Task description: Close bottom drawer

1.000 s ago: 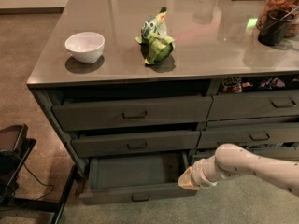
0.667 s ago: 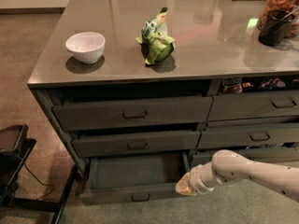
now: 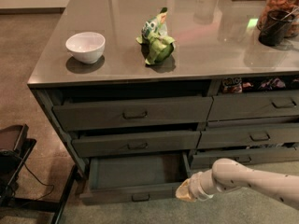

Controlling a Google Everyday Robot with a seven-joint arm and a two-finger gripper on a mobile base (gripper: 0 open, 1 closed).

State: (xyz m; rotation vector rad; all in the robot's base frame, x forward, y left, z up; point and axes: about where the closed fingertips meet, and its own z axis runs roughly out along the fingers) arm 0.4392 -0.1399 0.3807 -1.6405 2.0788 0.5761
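Note:
The bottom drawer (image 3: 135,196) is the lowest wide dark grey-green drawer of the left stack. It stands pulled out, its empty inside showing, with a small dark pull handle on its slim front. My gripper (image 3: 183,192) reaches in from the lower right on a white arm. It sits at the right end of the drawer's front panel, level with its top edge.
The counter (image 3: 187,64) above holds a white bowl (image 3: 85,46), a green crumpled bag (image 3: 156,37) and a dark jar (image 3: 275,17) at the back right. Two wider drawers above stand slightly ajar. A black stand (image 3: 18,171) stands on the floor at the left.
My arm has moved down and a little left, bringing the gripper closer to the right end of the bottom drawer's front. The drawer stands about as far out as before.

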